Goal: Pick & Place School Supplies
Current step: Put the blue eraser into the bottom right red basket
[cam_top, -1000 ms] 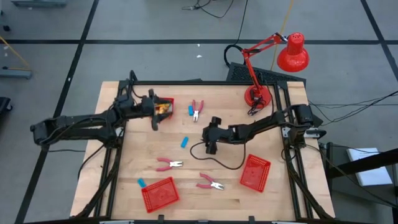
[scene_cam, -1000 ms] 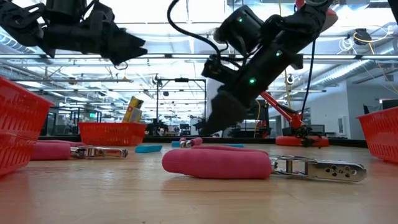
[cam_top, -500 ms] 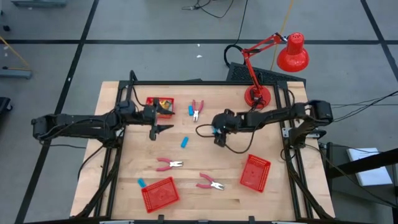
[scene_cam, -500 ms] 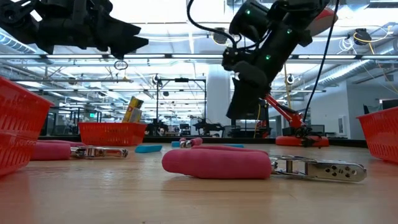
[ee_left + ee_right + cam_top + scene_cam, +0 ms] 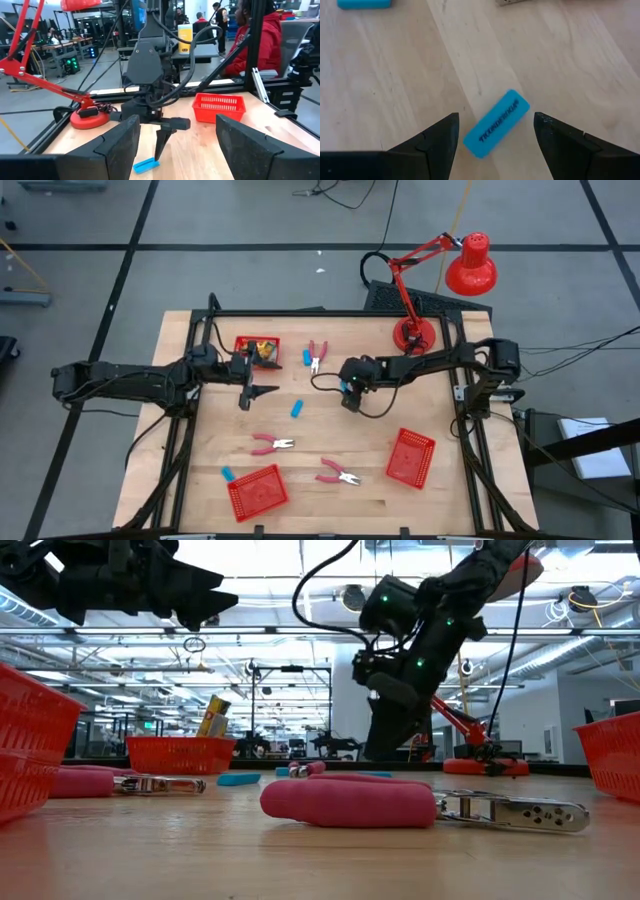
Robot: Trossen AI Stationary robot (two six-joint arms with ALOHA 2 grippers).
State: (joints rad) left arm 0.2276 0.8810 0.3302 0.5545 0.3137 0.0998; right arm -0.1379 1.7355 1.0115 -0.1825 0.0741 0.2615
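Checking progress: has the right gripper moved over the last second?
Yes. The right gripper has moved away from the front basket, toward the lamp base.

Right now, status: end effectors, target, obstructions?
Right end effector open over a blue eraser, nothing held. Left end effector open, empty, beside the back basket. Nothing between fingers and eraser.

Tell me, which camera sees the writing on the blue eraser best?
The right wrist view: the blue eraser lies large between the right gripper's open fingers, its dark lettering clear. The high view shows only a tiny blue block. The left wrist view shows a small blue bar. In the low view I cannot pick it out.
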